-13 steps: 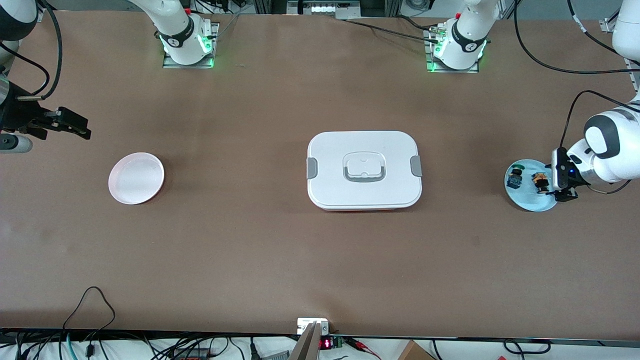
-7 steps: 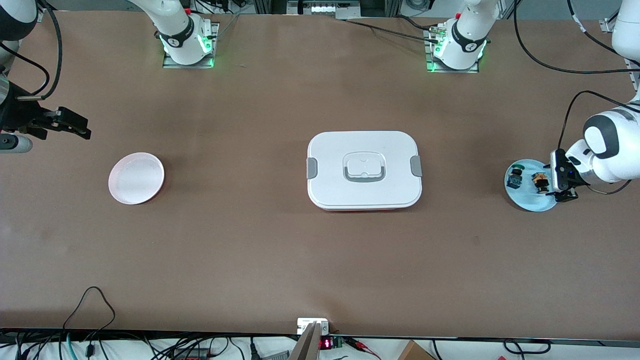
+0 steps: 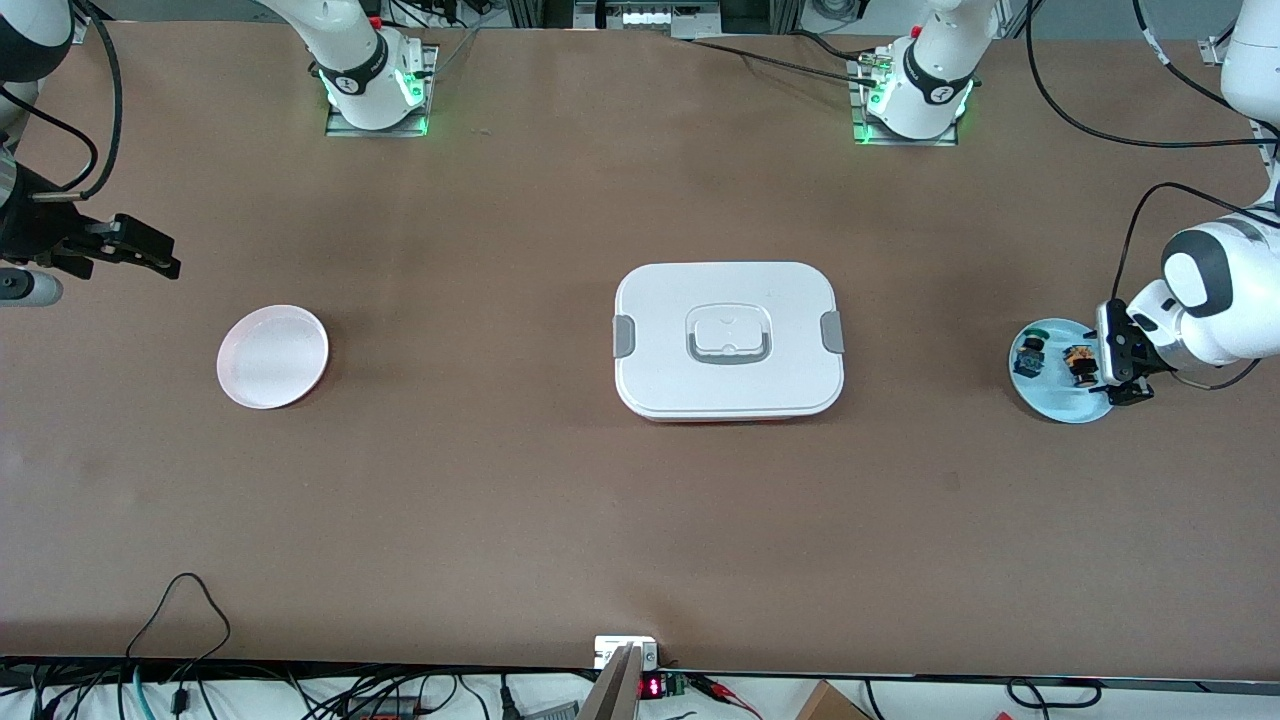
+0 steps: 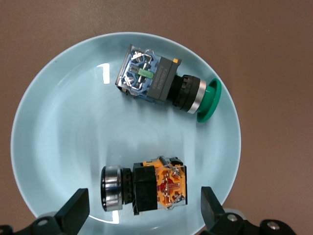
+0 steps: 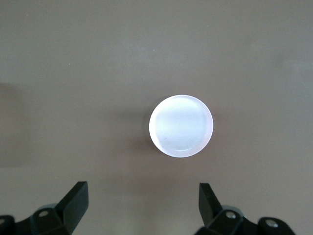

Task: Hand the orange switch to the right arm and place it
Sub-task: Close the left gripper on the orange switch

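Left wrist view shows my left claw spread wide, empty, above the orange switch, which lies on its side in the blue plate beside a green switch. My right claw waits open above the worktop, near the pink plate.

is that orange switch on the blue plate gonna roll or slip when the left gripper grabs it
The orange switch lies on its side on the blue plate, so its round collar end may roll a bit if nudged. Its blocky orange body looks rigid and flat-sided, probably a steadier place to pinch. The plate looks glossy, so it might skid. The open left gripper hangs over it.
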`<state>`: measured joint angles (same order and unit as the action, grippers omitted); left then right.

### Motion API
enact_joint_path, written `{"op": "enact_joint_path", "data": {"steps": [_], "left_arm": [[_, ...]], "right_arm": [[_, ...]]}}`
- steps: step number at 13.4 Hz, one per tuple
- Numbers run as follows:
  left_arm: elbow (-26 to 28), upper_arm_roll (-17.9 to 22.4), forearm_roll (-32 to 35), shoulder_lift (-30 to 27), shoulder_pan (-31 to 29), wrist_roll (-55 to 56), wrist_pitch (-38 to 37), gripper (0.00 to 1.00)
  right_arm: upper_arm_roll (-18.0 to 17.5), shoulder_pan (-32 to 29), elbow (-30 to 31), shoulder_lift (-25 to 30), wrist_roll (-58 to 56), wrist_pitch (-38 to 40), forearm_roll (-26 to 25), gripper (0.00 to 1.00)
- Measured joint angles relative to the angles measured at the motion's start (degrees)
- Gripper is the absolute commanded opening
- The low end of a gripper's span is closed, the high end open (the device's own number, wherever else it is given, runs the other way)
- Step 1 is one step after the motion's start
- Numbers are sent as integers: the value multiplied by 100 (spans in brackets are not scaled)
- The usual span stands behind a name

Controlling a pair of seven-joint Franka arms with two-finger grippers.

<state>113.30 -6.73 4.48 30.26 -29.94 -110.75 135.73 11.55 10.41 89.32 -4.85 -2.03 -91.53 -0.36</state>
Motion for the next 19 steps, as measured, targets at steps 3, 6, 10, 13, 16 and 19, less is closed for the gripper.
{"op": "enact_joint_path", "data": {"steps": [3, 6, 10, 13, 16, 19], "left_arm": [[59, 0, 0, 6, 0, 1, 63, 100], [77, 0, 0, 31, 0, 1, 78, 98], [82, -41, 0, 73, -53, -1, 130, 60], [75, -146, 0, 74, -116, -2, 154, 32], [75, -185, 0, 75, -128, -2, 156, 0], [74, -211, 0, 75, -143, -2, 128, 0]], "right_arm": [[0, -1, 0, -4, 1, -2, 0, 100], [0, -1, 0, -4, 1, -2, 0, 100], [0, -1, 0, -4, 2, -2, 1, 100], [0, -2, 0, -4, 2, -2, 1, 100], [0, -2, 0, -4, 2, -2, 1, 100], [0, -3, 0, -4, 4, -2, 1, 100]]}}
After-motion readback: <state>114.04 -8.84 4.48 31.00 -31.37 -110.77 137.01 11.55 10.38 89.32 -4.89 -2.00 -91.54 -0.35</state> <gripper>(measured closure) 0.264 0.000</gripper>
